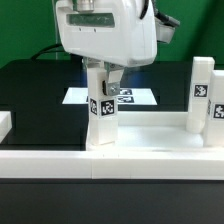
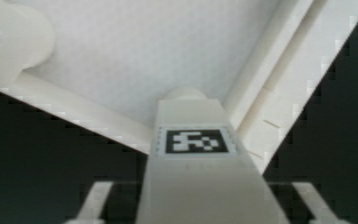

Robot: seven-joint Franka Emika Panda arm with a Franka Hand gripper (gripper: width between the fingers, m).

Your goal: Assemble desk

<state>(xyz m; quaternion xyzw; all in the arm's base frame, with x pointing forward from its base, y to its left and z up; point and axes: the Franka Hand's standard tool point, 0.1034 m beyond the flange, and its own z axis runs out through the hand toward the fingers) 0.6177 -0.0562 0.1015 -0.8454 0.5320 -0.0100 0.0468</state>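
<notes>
My tool (image 1: 104, 92) hangs straight down over a white square-section desk leg (image 1: 103, 108), its fingers on either side of the leg's upper part. From the wrist view the fingertips (image 2: 99, 203) show on either side of the leg (image 2: 197, 160), and I judge the jaws to be opening around it. The leg stands upright, tag facing the exterior camera, and its foot sits at a corner of the desk slab (image 1: 140, 138). I read that as the leg seated in a corner socket.

A second leg (image 1: 202, 95) stands upright at the slab's corner toward the exterior view's right, well apart from the first. The slab lies flat on the black worktop (image 1: 30, 85), its raised rim visible in the wrist view (image 2: 282, 70). Behind it, the marker board (image 1: 140, 97) lies flat on the worktop. A low white rail (image 1: 60, 161) runs along the front.
</notes>
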